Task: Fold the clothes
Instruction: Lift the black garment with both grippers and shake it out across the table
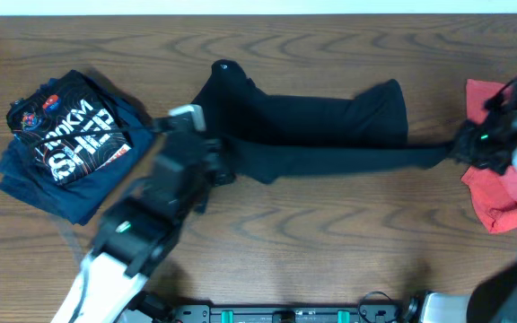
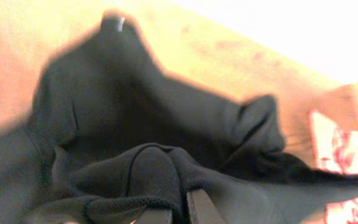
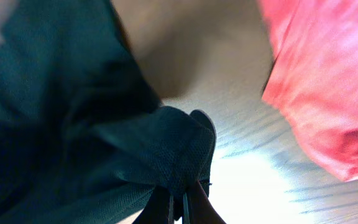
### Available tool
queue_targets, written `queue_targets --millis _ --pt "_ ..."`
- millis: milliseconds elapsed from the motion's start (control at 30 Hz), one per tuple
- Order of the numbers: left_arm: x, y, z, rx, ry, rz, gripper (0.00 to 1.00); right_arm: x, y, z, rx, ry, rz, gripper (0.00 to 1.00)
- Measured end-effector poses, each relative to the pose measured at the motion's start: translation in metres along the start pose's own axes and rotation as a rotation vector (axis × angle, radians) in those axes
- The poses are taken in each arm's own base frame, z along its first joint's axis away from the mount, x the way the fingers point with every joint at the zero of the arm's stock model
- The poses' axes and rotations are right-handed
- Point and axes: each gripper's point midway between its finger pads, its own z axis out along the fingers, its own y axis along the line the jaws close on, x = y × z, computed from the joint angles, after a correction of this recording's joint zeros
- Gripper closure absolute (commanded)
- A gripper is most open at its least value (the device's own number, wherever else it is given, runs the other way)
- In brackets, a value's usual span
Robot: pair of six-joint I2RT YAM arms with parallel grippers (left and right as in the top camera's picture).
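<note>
The black tee (image 1: 312, 130) lies stretched across the middle of the wooden table, bunched and partly folded lengthwise. My left gripper (image 1: 215, 169) is shut on its left edge; the left wrist view shows black hem pinched between the fingers (image 2: 179, 211), with the black tee (image 2: 135, 118) spread beyond. My right gripper (image 1: 460, 148) is shut on the tee's right end, pulled into a taut point. The right wrist view shows the fingers (image 3: 182, 205) pinching dark fabric (image 3: 166, 155). The navy "100KM" tee (image 1: 65, 139) lies crumpled at the left. The red tee (image 1: 496, 193) lies at the right edge, under my right arm.
The red tee also shows in the right wrist view (image 3: 322, 81) and in the left wrist view (image 2: 347, 155). The table's back edge (image 1: 258, 13) runs along the top. Bare wood (image 1: 330, 242) lies in front of the black tee.
</note>
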Motion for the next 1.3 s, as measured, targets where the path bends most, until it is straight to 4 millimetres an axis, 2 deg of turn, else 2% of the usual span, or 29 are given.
queue_targets --millis 67,200,267,433,567,667,800,867,933,1000,1133,1233,1300 --pt "-0.024 -0.004 -0.024 0.041 -0.064 0.035 0.94 -0.013 0.006 -0.035 -0.025 -0.103 -0.019 0.99" --pt "-0.054 -0.008 -0.062 0.068 -0.129 0.059 0.94 -0.026 0.012 -0.098 -0.060 -0.277 -0.044 0.99" --pt "-0.059 -0.007 -0.077 0.060 -0.121 0.075 0.94 -0.029 0.013 -0.129 -0.072 -0.358 -0.045 0.99" --pt "-0.057 -0.008 -0.106 0.023 -0.039 0.153 0.94 -0.028 0.016 -0.194 -0.086 -0.531 -0.057 0.99" --pt "-0.058 -0.009 -0.126 -0.002 0.003 0.202 0.94 -0.024 0.022 -0.230 -0.098 -0.630 -0.076 0.99" --pt "-0.067 -0.016 -0.135 0.008 -0.013 0.238 0.94 -0.022 0.024 -0.243 -0.103 -0.670 -0.083 0.99" --pt "-0.080 -0.025 -0.130 0.021 -0.044 0.277 0.94 -0.030 0.024 -0.240 -0.103 -0.670 -0.083 0.99" --pt "-0.085 -0.027 -0.117 0.015 -0.035 0.298 0.94 -0.039 0.023 -0.230 -0.100 -0.648 -0.079 0.99" --pt "-0.091 -0.030 -0.095 0.005 -0.015 0.318 0.94 -0.054 0.022 -0.210 -0.095 -0.604 -0.074 0.99" --pt "-0.095 -0.030 -0.065 -0.012 0.016 0.331 0.94 -0.069 0.021 -0.192 -0.093 -0.570 -0.076 0.99" --pt "-0.110 -0.018 0.006 -0.058 0.051 0.328 0.94 -0.106 0.032 -0.135 -0.109 -0.493 -0.110 0.99" --pt "-0.135 -0.006 0.055 -0.078 0.003 0.307 0.94 -0.137 0.049 -0.100 -0.141 -0.498 -0.146 0.99" --pt "-0.156 0.000 0.080 -0.074 -0.062 0.297 0.94 -0.156 0.060 -0.082 -0.170 -0.526 -0.162 0.99"
